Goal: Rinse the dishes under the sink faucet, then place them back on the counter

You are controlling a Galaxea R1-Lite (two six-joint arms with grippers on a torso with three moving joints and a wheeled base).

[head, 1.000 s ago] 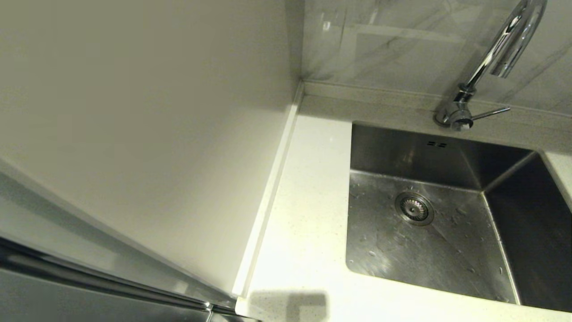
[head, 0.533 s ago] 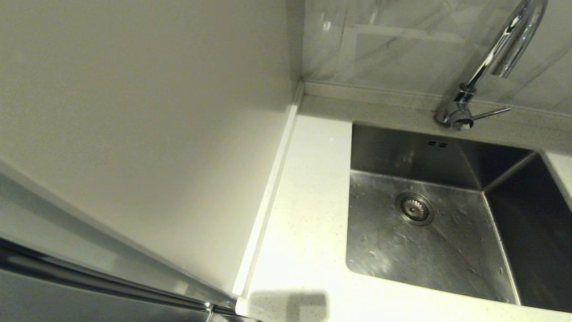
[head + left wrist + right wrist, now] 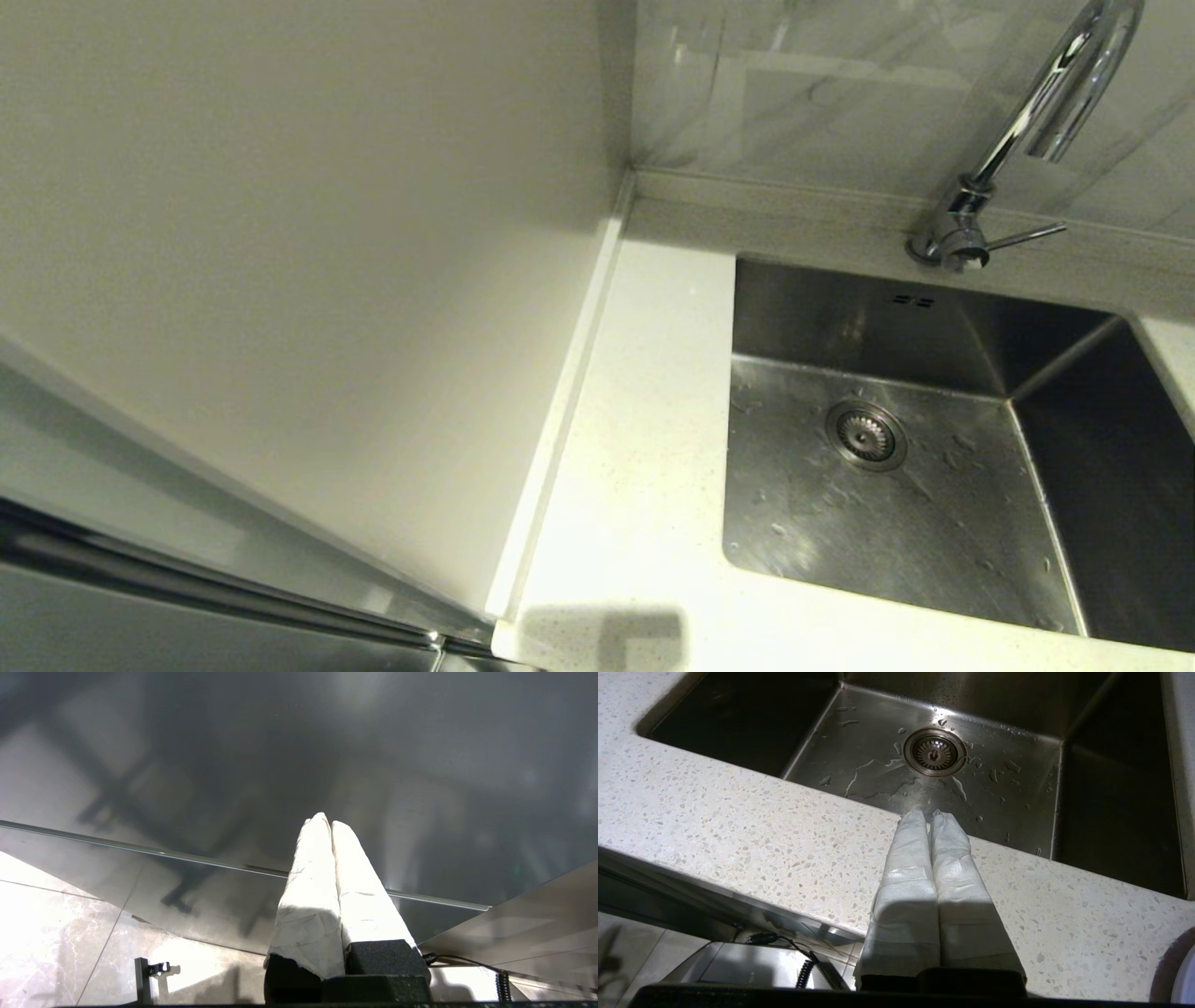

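Note:
The steel sink (image 3: 840, 317) holds only water drops around its drain strainer (image 3: 865, 434). The chrome faucet (image 3: 1027, 121) arches over it from the back, its lever (image 3: 1025, 235) pointing right. No water stream shows. White speckled counter (image 3: 644, 420) runs along the sink's left and front. Neither bowl nor the plate shows in the head view. A pale rounded rim (image 3: 1186, 975) peeks in at the corner of the right wrist view; which dish it is I cannot tell. My right gripper (image 3: 928, 812) is shut and empty over the counter's front strip (image 3: 738, 826), pointing at the sink (image 3: 859, 756). My left gripper (image 3: 326, 820) is shut and empty.
A plain beige wall panel (image 3: 308, 280) stands left of the counter, with a marble backsplash (image 3: 822, 84) behind the faucet. The left gripper faces a dark glossy panel (image 3: 233, 765) above a tiled floor (image 3: 56, 924). A coiled cable (image 3: 803, 970) hangs below the counter edge.

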